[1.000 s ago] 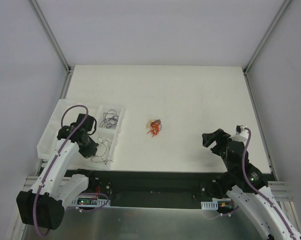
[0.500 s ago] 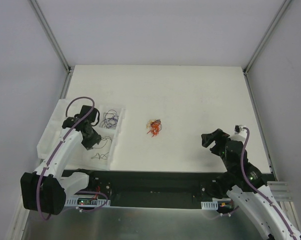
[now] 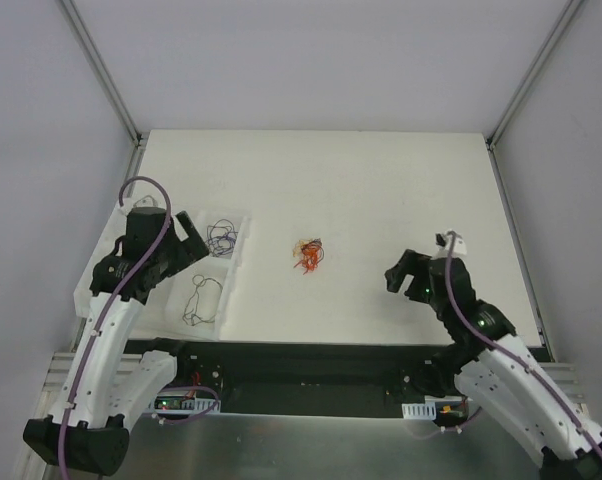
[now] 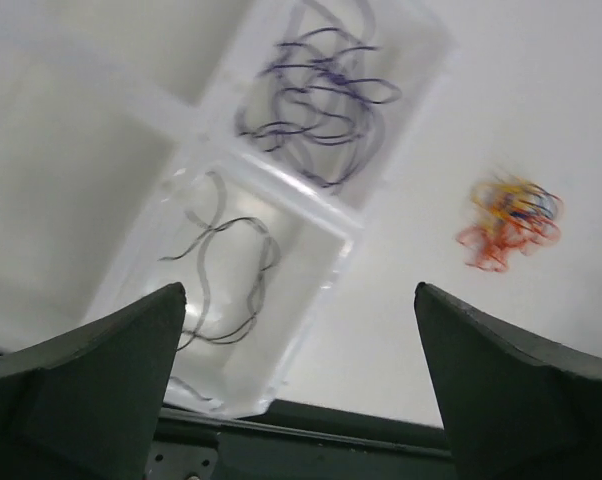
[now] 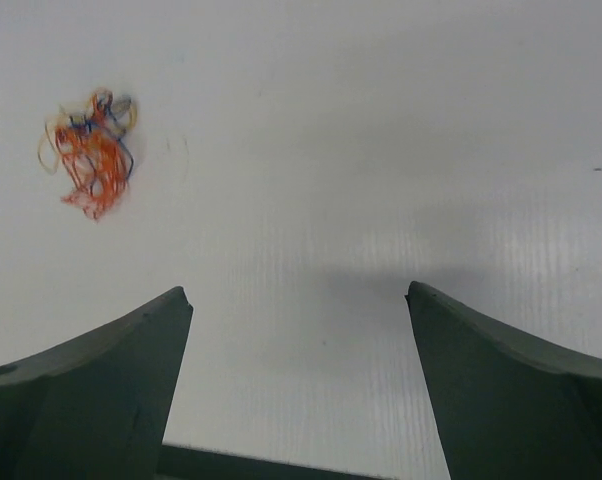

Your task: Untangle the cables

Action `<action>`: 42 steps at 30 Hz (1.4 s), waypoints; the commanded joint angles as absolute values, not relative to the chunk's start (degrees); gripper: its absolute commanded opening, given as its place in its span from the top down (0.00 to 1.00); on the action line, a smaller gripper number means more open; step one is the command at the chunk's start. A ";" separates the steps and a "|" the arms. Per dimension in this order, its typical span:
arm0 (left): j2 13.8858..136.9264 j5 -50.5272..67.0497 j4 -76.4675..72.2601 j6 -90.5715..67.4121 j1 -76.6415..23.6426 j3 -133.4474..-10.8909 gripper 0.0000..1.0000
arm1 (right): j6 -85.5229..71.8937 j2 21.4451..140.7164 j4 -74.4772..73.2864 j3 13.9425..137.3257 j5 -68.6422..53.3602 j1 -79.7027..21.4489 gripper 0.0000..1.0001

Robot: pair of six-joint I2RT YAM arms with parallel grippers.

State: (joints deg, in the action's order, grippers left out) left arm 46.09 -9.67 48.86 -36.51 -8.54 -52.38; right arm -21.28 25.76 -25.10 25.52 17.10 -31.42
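The cables still tangled are a small orange, red and yellow knot (image 3: 308,255) on the white table, also visible in the left wrist view (image 4: 511,220) and the right wrist view (image 5: 89,150). A loose black wire (image 3: 199,300) (image 4: 226,270) lies in the near compartment of a clear tray (image 3: 237,285). Purple wires (image 3: 221,237) (image 4: 321,95) fill the compartment behind it. My left gripper (image 3: 184,241) (image 4: 299,290) hovers open over the tray, holding nothing. My right gripper (image 3: 399,272) (image 5: 299,292) is open and empty, right of the knot.
The tray (image 4: 351,235) has more compartments on its left side. The table's dark front edge (image 3: 311,348) runs just below the tray and both grippers. Grey walls and metal posts (image 3: 101,70) enclose the table.
My left gripper has opened, let the black wire drop into the near compartment, and risen and moved farther over the tray. My right arm has swung left, closer to the knot.
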 commanded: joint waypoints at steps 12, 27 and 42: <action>80.05 35.85 18.72 -29.53 -20.39 -65.91 0.15 | -20.03 83.30 5.97 49.47 -26.90 -31.73 0.33; 90.61 43.06 19.25 -28.21 -20.13 -63.99 0.19 | -23.73 99.24 11.51 55.13 -12.58 -37.00 0.85; 104.33 47.48 23.63 -22.25 -31.81 -69.34 0.48 | -25.93 80.87 24.08 31.74 -30.76 -37.18 0.99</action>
State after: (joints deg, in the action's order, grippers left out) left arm 104.27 46.04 20.08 -28.32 -28.99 -64.60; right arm -26.57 86.37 19.18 33.39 -23.66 -37.17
